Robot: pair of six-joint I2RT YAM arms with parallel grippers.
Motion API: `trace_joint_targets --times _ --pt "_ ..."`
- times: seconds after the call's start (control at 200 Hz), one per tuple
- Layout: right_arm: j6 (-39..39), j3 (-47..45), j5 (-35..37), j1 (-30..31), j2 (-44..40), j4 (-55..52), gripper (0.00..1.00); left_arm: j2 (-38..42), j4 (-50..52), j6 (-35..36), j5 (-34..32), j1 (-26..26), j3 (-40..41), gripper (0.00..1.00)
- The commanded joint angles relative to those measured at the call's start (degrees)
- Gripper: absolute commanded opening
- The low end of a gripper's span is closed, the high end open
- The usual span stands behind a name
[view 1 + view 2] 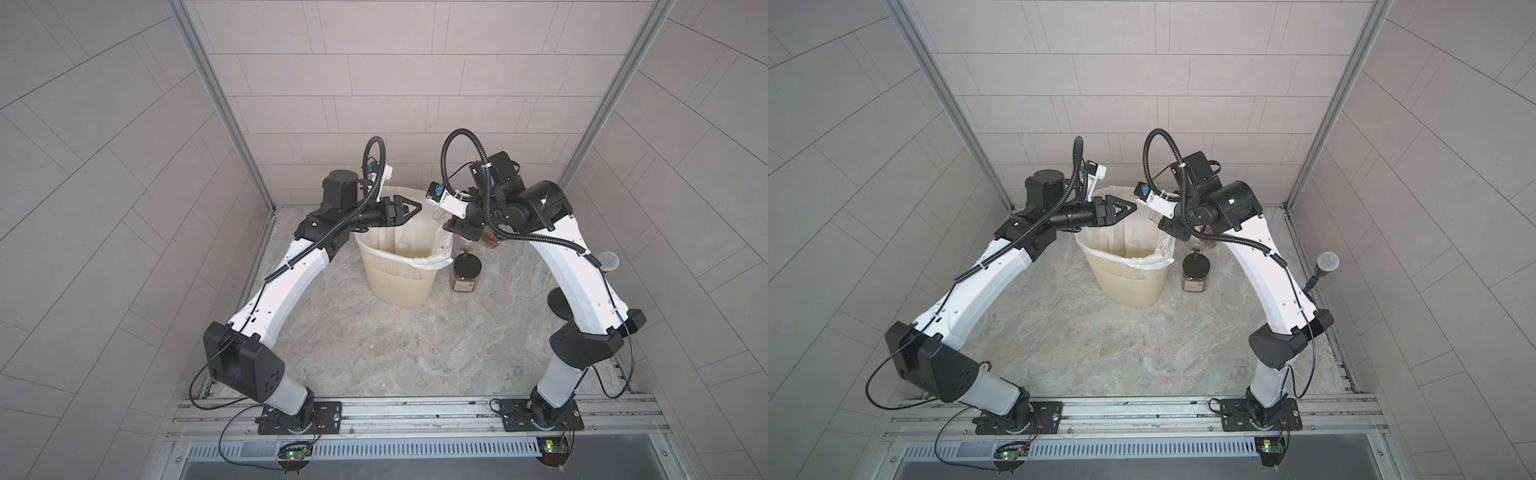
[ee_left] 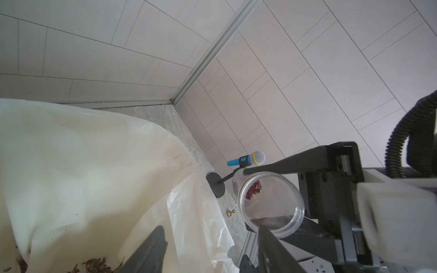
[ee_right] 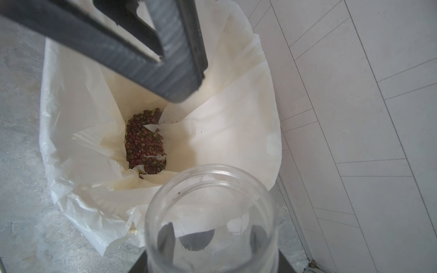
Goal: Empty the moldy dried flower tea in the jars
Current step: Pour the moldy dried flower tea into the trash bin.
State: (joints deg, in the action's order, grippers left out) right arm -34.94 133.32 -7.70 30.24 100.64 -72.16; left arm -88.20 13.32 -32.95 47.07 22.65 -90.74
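Note:
A clear, lidless jar (image 3: 210, 219) lies tipped in my right gripper (image 3: 211, 241), which is shut on it, and its mouth faces the cream ribbed bin (image 1: 399, 282). In the right wrist view the jar looks empty. In both top views this jar (image 1: 439, 214) hangs at the bin's right rim. A heap of moldy dried flower tea (image 3: 145, 141) lies in the bin's white liner. My left gripper (image 2: 212, 255) hovers over the bin's opening, open, with nothing between its fingers. A black-lidded jar (image 1: 467, 268) with brown contents stands right of the bin.
Another jar (image 1: 488, 240) with reddish contents sits mostly hidden under my right wrist. A toy microphone (image 2: 248, 162) on a black stand is by the right wall. A small gold knob (image 2: 231, 212) lies on the stone floor. Tiled walls close in three sides.

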Motion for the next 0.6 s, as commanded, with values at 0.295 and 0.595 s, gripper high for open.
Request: trace_joint_targets --times 0.295,0.595 --pt "-7.25 -3.89 2.11 2.1 -1.12 6.01 0.43 -3.04 -7.99 -7.09 6.13 -0.07 -0.2 0.59" --pt "-6.83 -5.06 0.5 3.36 -1.38 8.59 0.43 -4.27 -11.47 -10.29 5.84 1.35 1.34 0.51"
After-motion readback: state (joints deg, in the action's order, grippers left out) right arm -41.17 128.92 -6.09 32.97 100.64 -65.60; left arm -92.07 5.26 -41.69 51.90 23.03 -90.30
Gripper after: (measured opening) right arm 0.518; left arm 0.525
